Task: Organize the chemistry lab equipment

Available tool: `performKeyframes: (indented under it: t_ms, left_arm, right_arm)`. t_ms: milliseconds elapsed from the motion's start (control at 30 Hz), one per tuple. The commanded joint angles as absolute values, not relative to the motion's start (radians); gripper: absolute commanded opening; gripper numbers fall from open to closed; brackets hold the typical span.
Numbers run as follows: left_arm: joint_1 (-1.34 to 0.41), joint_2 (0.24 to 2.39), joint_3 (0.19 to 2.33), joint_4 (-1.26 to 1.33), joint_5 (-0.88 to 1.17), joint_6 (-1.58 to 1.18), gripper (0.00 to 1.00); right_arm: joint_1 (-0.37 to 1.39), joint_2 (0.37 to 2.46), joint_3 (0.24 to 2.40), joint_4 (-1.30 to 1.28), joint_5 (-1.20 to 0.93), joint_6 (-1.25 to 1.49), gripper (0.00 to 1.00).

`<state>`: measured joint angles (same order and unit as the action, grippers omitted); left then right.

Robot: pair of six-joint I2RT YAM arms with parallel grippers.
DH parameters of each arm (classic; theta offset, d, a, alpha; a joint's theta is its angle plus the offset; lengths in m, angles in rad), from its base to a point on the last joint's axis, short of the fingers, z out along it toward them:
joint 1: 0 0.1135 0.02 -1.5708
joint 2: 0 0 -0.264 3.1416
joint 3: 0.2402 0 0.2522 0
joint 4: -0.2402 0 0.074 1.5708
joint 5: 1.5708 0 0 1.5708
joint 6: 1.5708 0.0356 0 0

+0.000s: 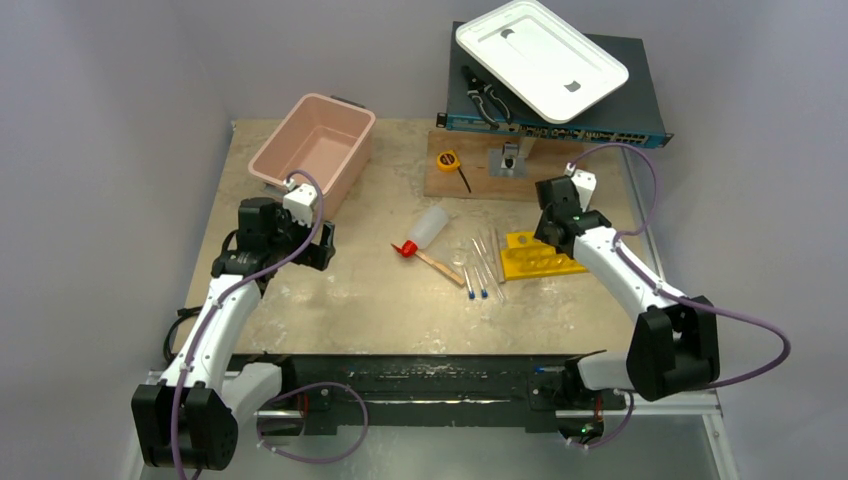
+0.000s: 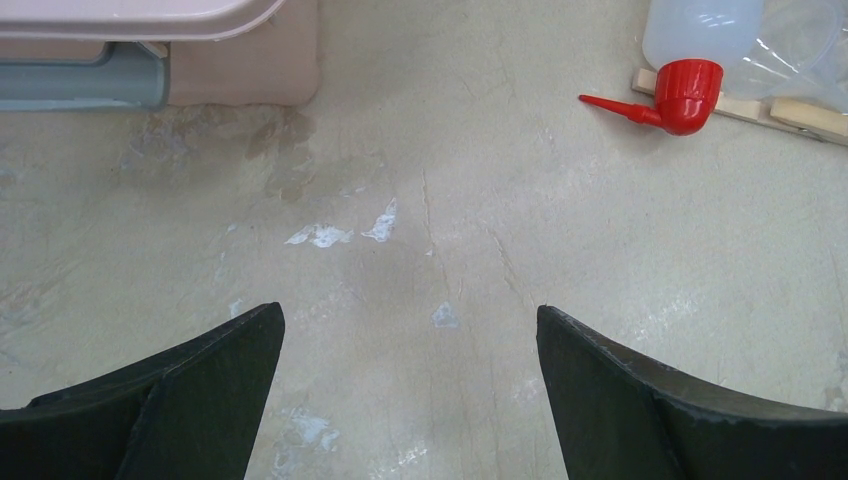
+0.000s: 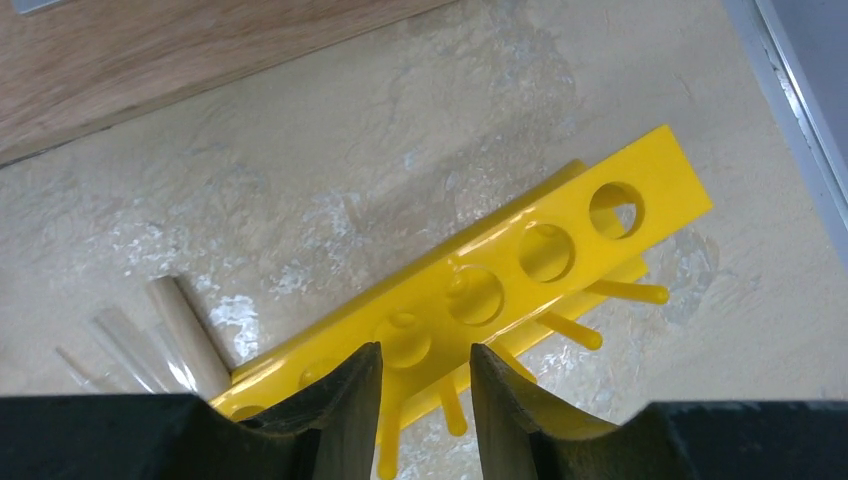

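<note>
Beige table [image 1: 340,310] | step: yellow rack [image 3: 560,245], at 3 o'clock of tubes [image 1: 478,270], is straddled by right gripper [image 3: 425,358], jaws narrow, grip cannot be told | left gripper [image 2: 410,318] is spread wide, empty | next: firm clamp, rack likely to be stood upright.

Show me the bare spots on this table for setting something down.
Free: the near strip of table in front of the tubes, and the patch between the pink bin and the squeeze bottle, though the left gripper hovers there. Crowded: bottle, sticks, tubes and yellow rack lie bunched mid-right.
</note>
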<state>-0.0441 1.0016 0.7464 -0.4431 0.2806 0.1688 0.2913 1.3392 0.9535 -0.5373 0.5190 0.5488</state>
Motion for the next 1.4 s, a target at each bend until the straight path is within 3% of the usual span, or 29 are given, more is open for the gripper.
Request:
performKeyframes:
  t_ms: [0, 133, 333, 567, 1367]
  left_arm:
    - [-0.036, 0.997, 0.778, -0.433, 0.279, 0.185, 0.97]
    - [-0.037, 1.003, 0.772, -0.430, 0.271, 0.192, 0.96]
    - [-0.036, 1.010, 0.766, -0.431, 0.269, 0.202, 0.96]
    - [-0.037, 1.014, 0.767, -0.438, 0.282, 0.195, 0.96]
    - [-0.036, 1.019, 0.776, -0.461, 0.279, 0.208, 0.96]
  right_arm:
    - [0.262, 1.369, 0.994, -0.510, 0.459, 0.480, 0.37]
    - [0.262, 1.381, 0.999, -0.485, 0.419, 0.436, 0.37]
    - [0.262, 1.342, 0.960, -0.466, 0.404, 0.418, 0.45]
    - [0.262, 1.299, 0.961, -0.475, 0.417, 0.428, 0.45]
    - [0.251, 1.452, 0.982, -0.461, 0.467, 0.423, 0.30]
